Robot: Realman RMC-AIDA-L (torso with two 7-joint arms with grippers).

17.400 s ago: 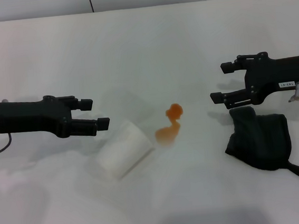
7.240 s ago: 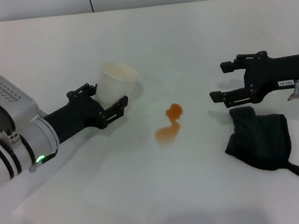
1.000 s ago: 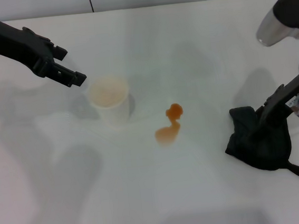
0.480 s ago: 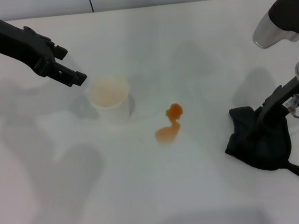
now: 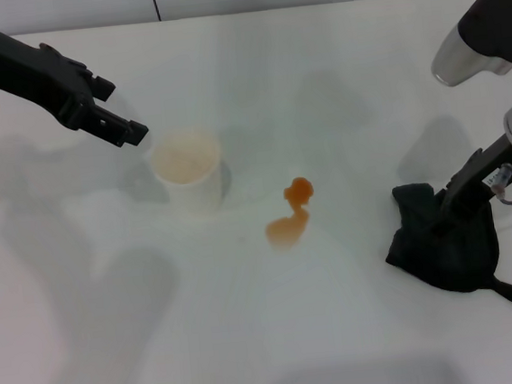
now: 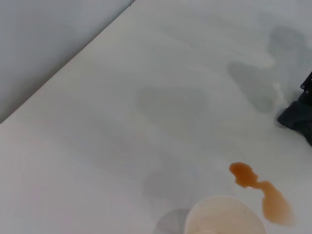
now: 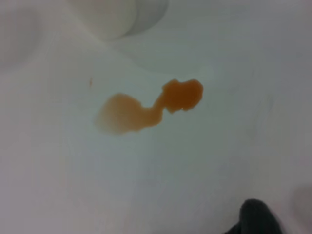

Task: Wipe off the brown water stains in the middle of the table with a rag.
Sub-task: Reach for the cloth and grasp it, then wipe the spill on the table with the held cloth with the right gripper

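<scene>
From the head view, the right gripper was down on the rag at the table's right; its grip couldn't be made out. The brown water stains sat mid-table, right of an upright cup. The left gripper hung just up and left of the cup, opening unclear.

Left wrist view: cup just beside stains.

Right wrist view: stains untouched, rag's edge nearby.
</scene>
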